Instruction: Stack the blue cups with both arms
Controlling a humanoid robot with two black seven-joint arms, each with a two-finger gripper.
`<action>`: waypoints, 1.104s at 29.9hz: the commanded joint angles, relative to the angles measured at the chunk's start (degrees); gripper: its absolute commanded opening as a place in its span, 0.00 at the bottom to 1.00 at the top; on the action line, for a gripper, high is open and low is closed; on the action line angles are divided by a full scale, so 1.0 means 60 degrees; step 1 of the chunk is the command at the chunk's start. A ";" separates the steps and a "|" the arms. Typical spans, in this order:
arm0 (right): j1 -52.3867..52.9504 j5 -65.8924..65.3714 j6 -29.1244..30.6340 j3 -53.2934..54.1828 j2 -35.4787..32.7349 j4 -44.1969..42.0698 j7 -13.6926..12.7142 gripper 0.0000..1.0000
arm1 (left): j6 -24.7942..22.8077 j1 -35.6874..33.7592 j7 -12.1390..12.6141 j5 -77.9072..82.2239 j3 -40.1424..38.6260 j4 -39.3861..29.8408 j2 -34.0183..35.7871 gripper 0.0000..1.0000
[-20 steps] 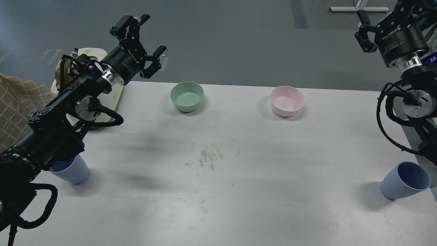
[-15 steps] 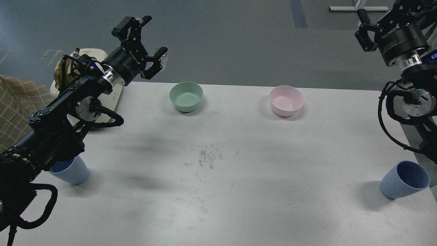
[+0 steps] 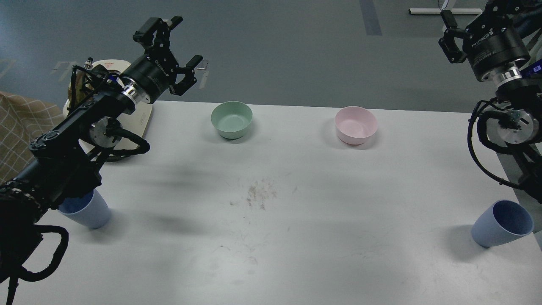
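Note:
Two pale-blue cups stand on the white table (image 3: 296, 254). The left cup (image 3: 89, 212) is at the near left, partly hidden under my left arm. The right cup (image 3: 501, 223) is at the near right, close to the table's right edge, its dark-blue inside showing. My left gripper (image 3: 186, 44) is open and empty, raised beyond the table's far left corner, far from the left cup. My right gripper (image 3: 468, 19) is high at the top right, far above the right cup. One finger (image 3: 448, 38) is spread wide from its body, the other is cut off by the top edge. It holds nothing.
A green bowl (image 3: 231, 119) and a pink bowl (image 3: 355, 125) stand near the table's far edge. A cream-white object (image 3: 142, 118) lies under my left arm at the far left. A checked cloth (image 3: 21, 127) is off the table's left side. A brown smudge (image 3: 260, 195) marks mid-table.

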 commanded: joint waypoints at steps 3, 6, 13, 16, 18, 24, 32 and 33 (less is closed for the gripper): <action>-0.0299 0.0008 0.0007 -0.0016 0.0000 -0.0007 0.0000 1.00 | 0.0000 0.0094 -0.0103 -0.0102 -0.0099 0.0280 -0.0173 0.98; -0.0344 -0.0035 0.0022 -0.0059 -0.0029 -0.0035 0.0000 1.00 | 0.0000 0.0079 -0.0103 -0.0146 -0.0113 0.0428 -0.0334 0.98; -0.0315 -0.0050 0.0124 -0.0074 -0.0117 -0.0211 0.0000 1.00 | 0.0000 0.0079 -0.0147 -0.0219 -0.0186 0.0458 -0.0584 0.98; -0.0403 -0.0050 0.0197 -0.0089 -0.0146 -0.0226 0.0000 1.00 | 0.0000 0.0065 -0.0147 -0.0380 -0.0143 0.0458 -0.0700 0.98; -0.0549 -0.0036 0.0270 -0.0074 -0.0161 -0.0226 0.0000 1.00 | 0.0000 0.0006 -0.0089 -0.0365 -0.0040 0.0385 -0.0789 0.98; -0.0725 -0.0036 0.0841 -0.0074 -0.0204 -0.0240 0.0000 1.00 | 0.0000 -0.0009 -0.0249 -0.0264 -0.0011 0.0385 -0.0833 0.98; -0.0755 -0.0036 0.1018 -0.0074 -0.0322 -0.0226 0.0000 1.00 | 0.0000 0.0035 -0.1041 -0.0219 0.0004 0.0326 -0.0862 0.98; -0.0755 -0.0036 0.1018 -0.0074 -0.0322 -0.0226 0.0000 1.00 | 0.0000 0.0035 -0.1041 -0.0219 0.0004 0.0326 -0.0862 0.98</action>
